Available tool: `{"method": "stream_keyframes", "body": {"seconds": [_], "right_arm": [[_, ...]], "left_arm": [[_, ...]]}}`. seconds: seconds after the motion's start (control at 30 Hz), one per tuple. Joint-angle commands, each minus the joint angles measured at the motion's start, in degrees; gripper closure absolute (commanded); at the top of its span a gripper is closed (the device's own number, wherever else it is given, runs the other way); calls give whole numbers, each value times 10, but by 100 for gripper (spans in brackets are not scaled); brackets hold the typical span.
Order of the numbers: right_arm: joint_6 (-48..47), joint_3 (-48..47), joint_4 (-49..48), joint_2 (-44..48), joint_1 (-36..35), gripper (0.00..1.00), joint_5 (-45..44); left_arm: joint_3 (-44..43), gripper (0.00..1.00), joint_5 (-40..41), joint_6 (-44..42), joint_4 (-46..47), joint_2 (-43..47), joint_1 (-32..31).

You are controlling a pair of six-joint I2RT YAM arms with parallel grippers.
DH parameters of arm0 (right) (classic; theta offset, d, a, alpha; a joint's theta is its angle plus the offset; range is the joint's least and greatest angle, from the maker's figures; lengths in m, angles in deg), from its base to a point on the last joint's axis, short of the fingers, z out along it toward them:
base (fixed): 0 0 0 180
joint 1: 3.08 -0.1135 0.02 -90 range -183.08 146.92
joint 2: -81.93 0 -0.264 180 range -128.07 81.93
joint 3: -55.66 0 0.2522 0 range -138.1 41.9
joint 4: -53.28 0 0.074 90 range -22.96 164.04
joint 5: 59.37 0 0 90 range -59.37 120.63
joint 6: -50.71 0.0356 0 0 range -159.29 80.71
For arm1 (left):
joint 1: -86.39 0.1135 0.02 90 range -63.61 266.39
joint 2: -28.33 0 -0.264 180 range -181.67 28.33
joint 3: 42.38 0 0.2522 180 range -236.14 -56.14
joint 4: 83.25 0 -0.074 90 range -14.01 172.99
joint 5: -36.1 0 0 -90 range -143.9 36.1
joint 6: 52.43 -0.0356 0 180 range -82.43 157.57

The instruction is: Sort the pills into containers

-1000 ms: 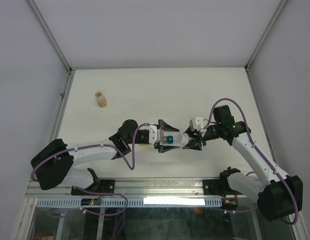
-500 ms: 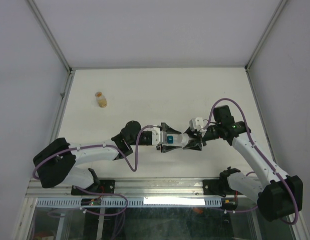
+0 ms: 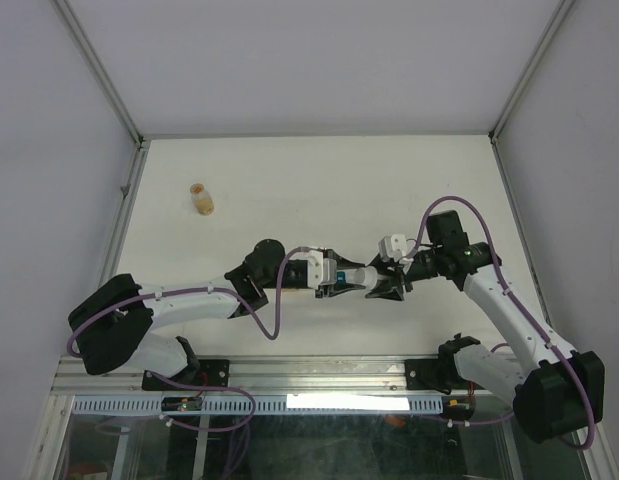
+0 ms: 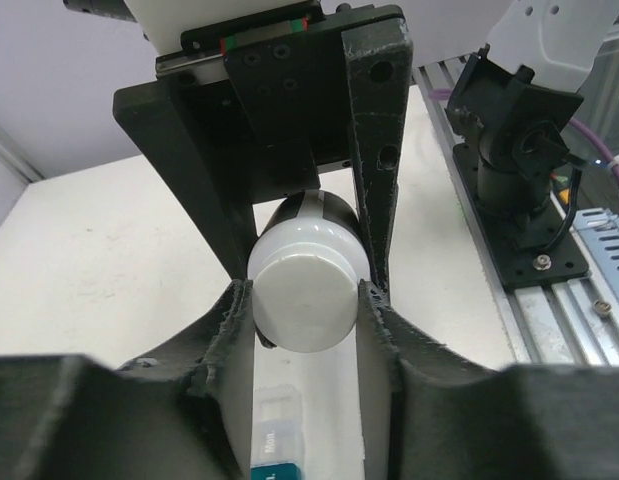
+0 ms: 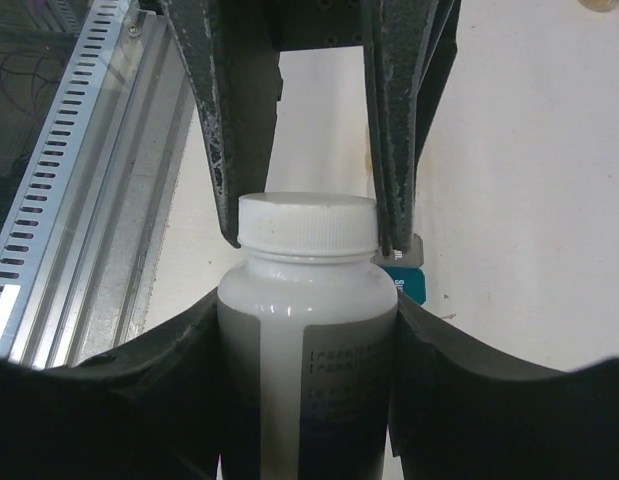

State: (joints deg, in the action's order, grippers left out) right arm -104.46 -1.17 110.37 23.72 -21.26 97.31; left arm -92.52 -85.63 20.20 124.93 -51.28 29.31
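Observation:
A white pill bottle (image 3: 357, 274) is held level above the table between my two grippers. My right gripper (image 3: 381, 281) is shut on the bottle's body (image 5: 307, 340). My left gripper (image 3: 334, 276) is shut on the bottle's white cap (image 4: 301, 300), and its fingers (image 5: 394, 150) press both sides of the cap (image 5: 307, 222). The container strip (image 4: 273, 440) lies on the table under the bottle, with clear compartments and a teal one (image 5: 409, 282). Its yellow compartment is hidden.
A small vial of orange pills (image 3: 200, 198) stands at the far left of the white table. The metal rail (image 5: 79, 200) runs along the near edge. The right arm's base (image 4: 514, 170) sits by that rail.
My left gripper has closed on the bottle's cap. The right gripper and the bottle have stayed in place.

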Motion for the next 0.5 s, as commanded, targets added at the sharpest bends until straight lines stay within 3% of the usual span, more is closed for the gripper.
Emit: {"method": "stream_keyframes", "body": {"seconds": [0.0,0.07,0.23,0.33,0.47], "right_arm": [[-13,-18,-4,1,3,100,22],[-13,-18,-5,1,4,100,18],[-14,-19,-4,0,7,100,18],[-13,-18,-5,-2,7,100,13],[-12,-18,-6,-5,7,100,12]], "left_arm": [[-25,81,-5,9,12,8,-8],[-24,100,2,55,15,18,-8],[-13,100,71,304,17,48,-9],[0,100,187,469,10,55,-30],[-9,100,345,537,-56,59,-94]]}}
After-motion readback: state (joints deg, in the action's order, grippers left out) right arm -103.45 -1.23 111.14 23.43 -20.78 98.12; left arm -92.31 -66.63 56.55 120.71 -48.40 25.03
